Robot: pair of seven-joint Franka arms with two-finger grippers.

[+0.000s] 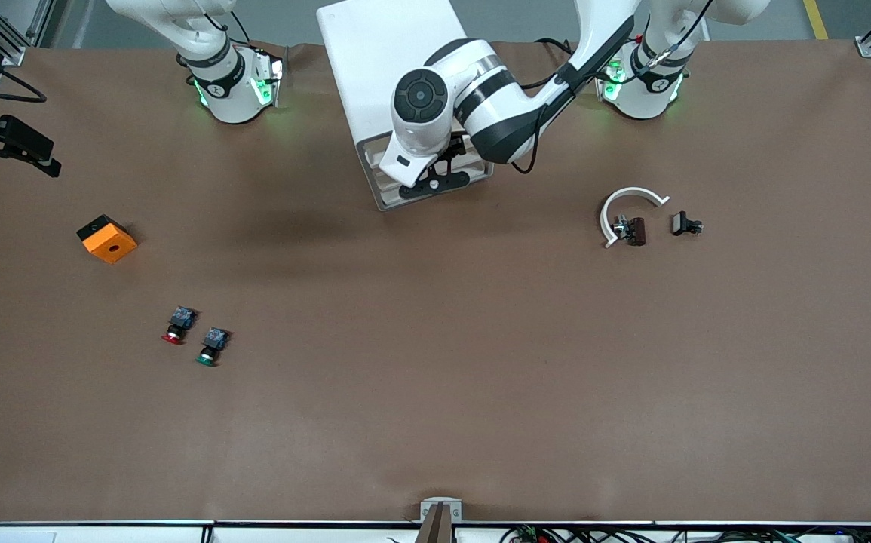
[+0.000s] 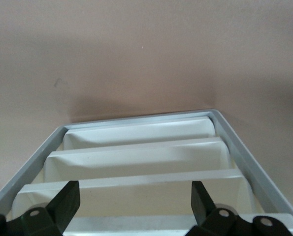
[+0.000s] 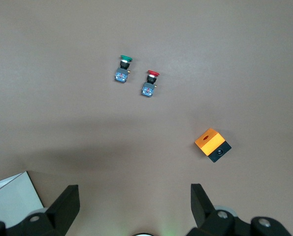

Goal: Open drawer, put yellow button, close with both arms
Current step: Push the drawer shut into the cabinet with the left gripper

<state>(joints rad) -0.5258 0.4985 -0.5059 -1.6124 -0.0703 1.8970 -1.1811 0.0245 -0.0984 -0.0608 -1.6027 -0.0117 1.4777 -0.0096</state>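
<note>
The brown table lies bare around the white cabinet [image 1: 382,68], and my left gripper [image 1: 435,181] hangs over its front edge, the nearer arm to it; no yellow button shows here. From my left wrist, my open fingers [image 2: 67,204] straddle the stepped fronts, the drawer [image 2: 136,225] just under them, its length along my gap. From my right wrist, the right gripper [image 3: 134,196] waits open over the table; no writing is legible.

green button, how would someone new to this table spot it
Start from the orange box toward the right arm's end of the brown table. Two small push-buttons lie nearer the front camera. The green button is the nearest one, green-capped, unlike the red button beside it.
</note>
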